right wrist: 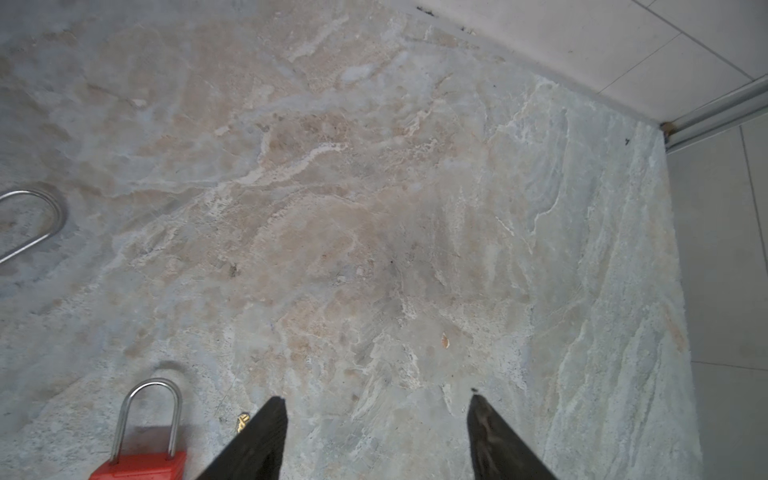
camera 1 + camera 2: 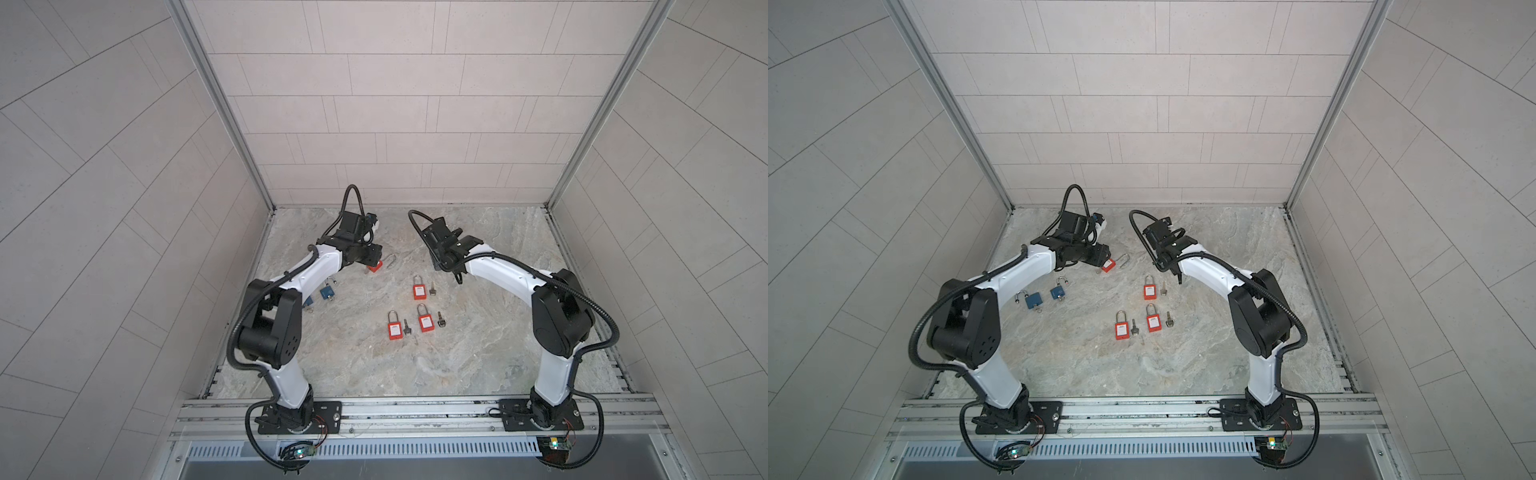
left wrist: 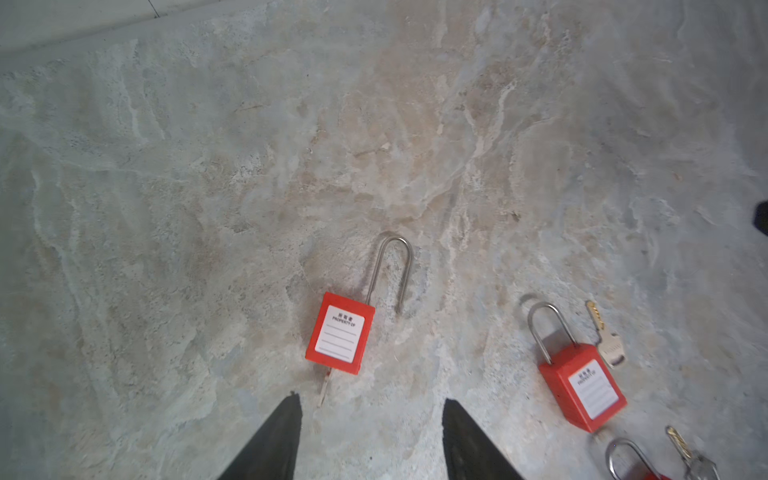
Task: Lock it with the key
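Padlock (image 3: 340,332), shackle open, key (image 3: 323,390) at its base, lies on the table (image 3: 166,166) just ahead of the left end effector (image 3: 370,400), released and empty. Both arms reach forward, wrists angled down; the right end effector (image 1: 376,398) is also released.

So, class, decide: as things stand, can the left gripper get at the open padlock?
Probably yes. The left gripper is open and points at the open padlock, which lies flat on the table just ahead of it. The other padlocks lie off to one side.
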Controlling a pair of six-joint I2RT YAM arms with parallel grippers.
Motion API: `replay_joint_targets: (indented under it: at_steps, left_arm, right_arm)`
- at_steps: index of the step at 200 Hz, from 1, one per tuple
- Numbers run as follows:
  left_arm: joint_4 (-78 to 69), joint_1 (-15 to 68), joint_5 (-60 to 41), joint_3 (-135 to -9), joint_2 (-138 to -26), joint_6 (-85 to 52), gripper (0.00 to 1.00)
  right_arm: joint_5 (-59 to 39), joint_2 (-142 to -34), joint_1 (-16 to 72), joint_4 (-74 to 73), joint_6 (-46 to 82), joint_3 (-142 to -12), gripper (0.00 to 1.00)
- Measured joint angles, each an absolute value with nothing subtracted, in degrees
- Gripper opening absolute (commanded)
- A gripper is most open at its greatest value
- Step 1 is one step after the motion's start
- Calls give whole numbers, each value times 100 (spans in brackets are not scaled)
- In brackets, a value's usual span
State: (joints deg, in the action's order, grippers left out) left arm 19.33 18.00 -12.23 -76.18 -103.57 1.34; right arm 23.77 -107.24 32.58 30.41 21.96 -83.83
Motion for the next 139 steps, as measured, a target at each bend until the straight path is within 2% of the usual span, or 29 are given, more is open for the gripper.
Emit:
replay_joint_targets:
  at_steps: [16, 91, 139]
  left_arm:
    - [2038, 1800, -1116, -7933, -10794, 134, 59]
    - [2491, 1809, -725, -8785, -11911, 86, 59]
    - [2563, 1855, -733, -8899, -12154, 10, 54]
  right_arm:
    - [2368, -10726, 3258, 2930, 2421, -8232, 76]
    - [2241, -10737, 3271, 2569, 3033, -7660, 79]
    - [2119, -10739, 3267, 2443, 3050, -7658, 81]
